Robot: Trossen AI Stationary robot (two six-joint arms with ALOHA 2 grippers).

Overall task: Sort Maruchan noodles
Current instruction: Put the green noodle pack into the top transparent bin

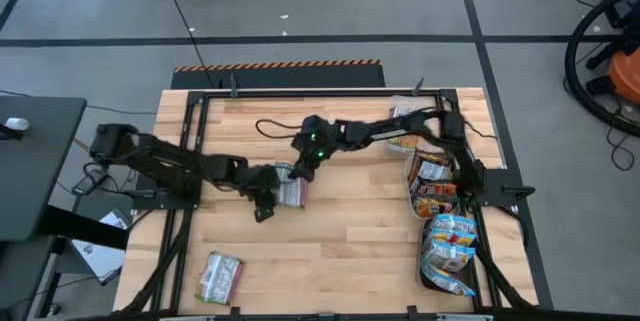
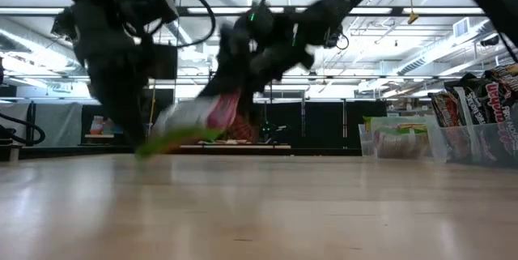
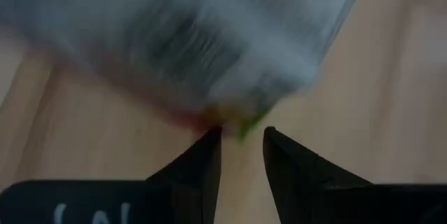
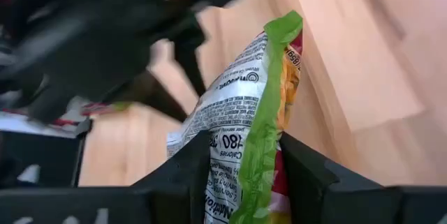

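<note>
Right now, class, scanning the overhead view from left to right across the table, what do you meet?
Silver-green noodle packet near the front-left corner → left gripper → silver-green packet held mid-table → right gripper → clear trays of sorted packets.

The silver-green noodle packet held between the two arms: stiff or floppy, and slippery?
The silver-green packet probably flexes at its edges: its crimped green seam curves between the right end effector fingers. The glossy wrapper looks slippery. It hangs clear of the table from an edge pinch, so likely light.
</note>
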